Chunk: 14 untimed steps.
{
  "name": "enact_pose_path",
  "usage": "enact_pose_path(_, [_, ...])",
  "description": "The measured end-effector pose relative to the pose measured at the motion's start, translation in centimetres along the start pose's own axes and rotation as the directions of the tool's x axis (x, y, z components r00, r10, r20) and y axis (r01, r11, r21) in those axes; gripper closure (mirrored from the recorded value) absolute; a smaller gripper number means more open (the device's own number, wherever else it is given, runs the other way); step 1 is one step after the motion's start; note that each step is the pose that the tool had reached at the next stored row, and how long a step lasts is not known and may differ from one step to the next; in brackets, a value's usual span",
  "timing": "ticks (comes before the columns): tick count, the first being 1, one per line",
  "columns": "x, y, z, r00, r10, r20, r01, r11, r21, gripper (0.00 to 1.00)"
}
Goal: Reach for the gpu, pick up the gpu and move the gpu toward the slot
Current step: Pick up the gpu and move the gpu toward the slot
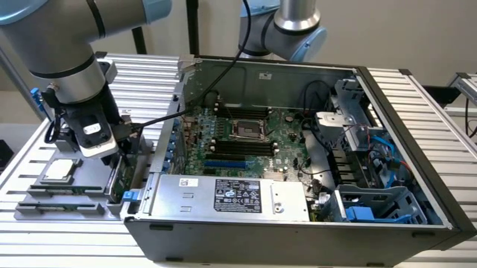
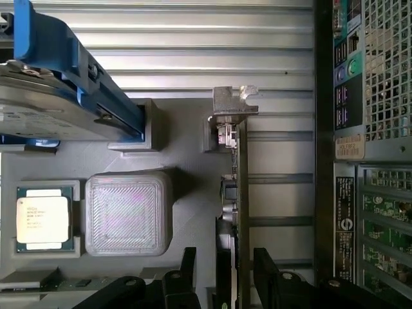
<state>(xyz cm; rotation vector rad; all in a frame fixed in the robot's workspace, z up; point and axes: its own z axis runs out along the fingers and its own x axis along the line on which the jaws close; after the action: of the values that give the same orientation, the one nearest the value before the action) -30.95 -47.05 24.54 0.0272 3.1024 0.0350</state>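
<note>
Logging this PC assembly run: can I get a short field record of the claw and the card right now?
claw: open, one finger each side of the thin green circuit-board card with silver bracket
card: standing on edge in the grey plastic tray
tray also holds: square silver CPU chip, silver hard drive with blue rails
case: open black computer case beside tray

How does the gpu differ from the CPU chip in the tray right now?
Pose: the gpu stands on edge in the grey tray, while the CPU chip lies flat in a recess. Shape: the gpu is long and thin with a metal bracket at one end; the CPU chip is small and square. Place: the gpu sits between the fingers of the open pincer; the CPU chip lies apart from them. Both rest in the same tray.
</note>
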Motion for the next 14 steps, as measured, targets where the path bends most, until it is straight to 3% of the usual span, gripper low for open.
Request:
enact_pose_path(6, [0.02, 0.00, 0.22, 1.0000, 0.000, 0.0031, 0.000, 1.0000, 0.0029, 0.52])
enact_pose_path(8, [0.03, 0.00, 0.25, 1.0000, 0.000, 0.0031, 0.000, 1.0000, 0.0039, 0.54])
enact_pose_path(11, [0.03, 0.00, 0.28, 1.0000, 0.000, 0.0033, 0.000, 1.0000, 0.0043, 0.67])
enact_pose_path(14, [0.03, 0.00, 0.28, 1.0000, 0.000, 0.0033, 0.000, 1.0000, 0.0043, 0.67])
